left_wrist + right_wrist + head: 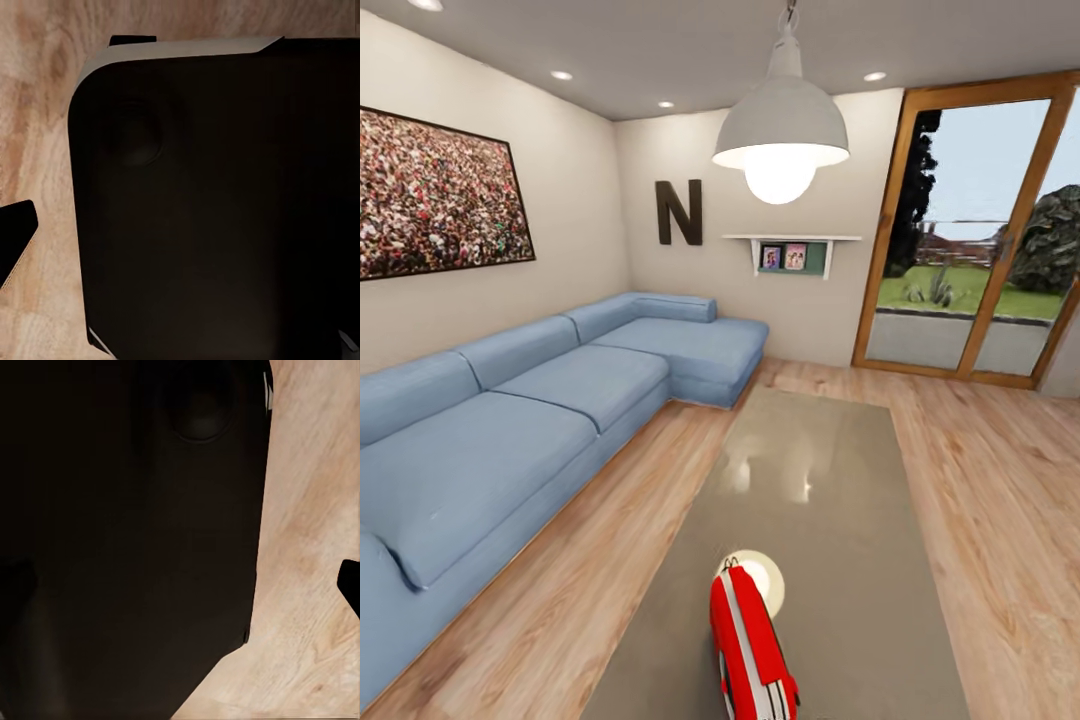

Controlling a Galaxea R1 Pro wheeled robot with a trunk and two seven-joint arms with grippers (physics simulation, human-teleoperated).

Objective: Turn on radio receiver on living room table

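The radio receiver (750,650), a red rounded case with white stripes, lies on the near end of the table (830,480), a long low coffee table with a glossy grey-brown top. Its face is turned away from me. In the left wrist view a dark fingertip (15,240) pokes in at the frame's edge over wood floor, beside a large dark rounded body (217,202). The right wrist view shows a similar dark body (127,540) and a dark fingertip (351,589) at the edge. Neither view lets me judge the jaws.
A round reflection of the lamp shows on the table just behind the radio. A blue sectional sofa (540,420) runs along the left wall, with wood floor (610,560) between it and the table. A pendant lamp (781,130) hangs overhead; a glass door (970,240) is at the back right.
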